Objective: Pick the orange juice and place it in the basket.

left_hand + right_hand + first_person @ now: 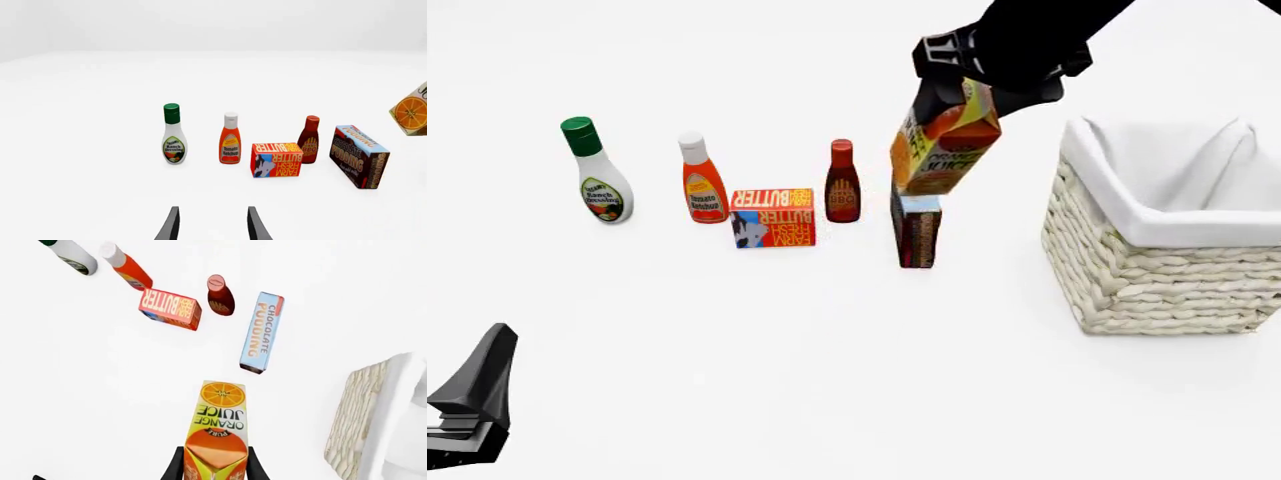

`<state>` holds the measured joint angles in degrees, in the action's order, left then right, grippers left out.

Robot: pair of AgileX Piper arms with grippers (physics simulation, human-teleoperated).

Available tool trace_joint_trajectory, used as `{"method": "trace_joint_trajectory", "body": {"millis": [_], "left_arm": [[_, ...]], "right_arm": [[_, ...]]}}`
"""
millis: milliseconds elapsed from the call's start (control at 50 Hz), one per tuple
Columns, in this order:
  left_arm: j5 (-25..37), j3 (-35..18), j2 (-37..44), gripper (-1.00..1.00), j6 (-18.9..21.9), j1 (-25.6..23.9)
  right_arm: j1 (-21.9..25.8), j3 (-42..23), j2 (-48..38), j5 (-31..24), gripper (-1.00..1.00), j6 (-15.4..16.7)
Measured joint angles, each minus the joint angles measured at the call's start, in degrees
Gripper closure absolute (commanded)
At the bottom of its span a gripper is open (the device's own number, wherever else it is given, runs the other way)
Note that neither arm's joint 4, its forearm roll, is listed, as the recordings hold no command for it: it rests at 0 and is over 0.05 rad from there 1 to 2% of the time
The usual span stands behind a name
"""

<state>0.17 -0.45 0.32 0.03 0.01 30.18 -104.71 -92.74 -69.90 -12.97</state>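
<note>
Nearest the camera in the front view, the black left gripper (474,400) sits low at the near left corner of the white table (827,350). In its own wrist view its two dark fingers (172,225) stand apart with bare table between them, grasping nothing.

Farther in and to the right, the black right gripper (941,90) hangs in the air, clenched on the gabled top of the orange and yellow gable-top juice carton (945,140). The carton is lifted clear of the table and tilted. In the front view it overlaps the top of the pudding box behind it and lies just left of the basket, not over it. The right wrist view shows the fingers pressed against both sides of the carton's top.

To the right stands one large cream-white woven wicker basket (1148,270) with a white cloth lining. Its opening faces up, and a strip of bare table separates it from the groceries.

Across the middle is one row of five groceries, one of each, left to right: a white ranch dressing bottle with a green cap (597,175), an orange tomato ketchup bottle with a white cap (702,182), a flat orange butter box (773,218), a dark red sauce bottle (842,185), and a tall brown-and-blue chocolate pudding box (916,228).

A wide stretch of open table lies between the row and the left gripper.
</note>
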Motion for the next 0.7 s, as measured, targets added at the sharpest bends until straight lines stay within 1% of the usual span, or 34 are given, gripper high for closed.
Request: {"method": "trace_joint_trajectory", "body": {"millis": [200,440,700], "left_arm": [[0.00,0.00,0.00,-1.00,0.00,0.00],[0.00,0.00,0.00,-1.00,0.00,0.00],[0.00,0.00,0.00,-1.00,0.00,0.00]], "right_arm": [[-1.66,-1.99,0.43,0.00,1.00,2.78],[-5.25,-3.78,1.29,0.00,1.00,6.34],[-8.35,-5.04,2.21,0.00,1.00,9.00]]}}
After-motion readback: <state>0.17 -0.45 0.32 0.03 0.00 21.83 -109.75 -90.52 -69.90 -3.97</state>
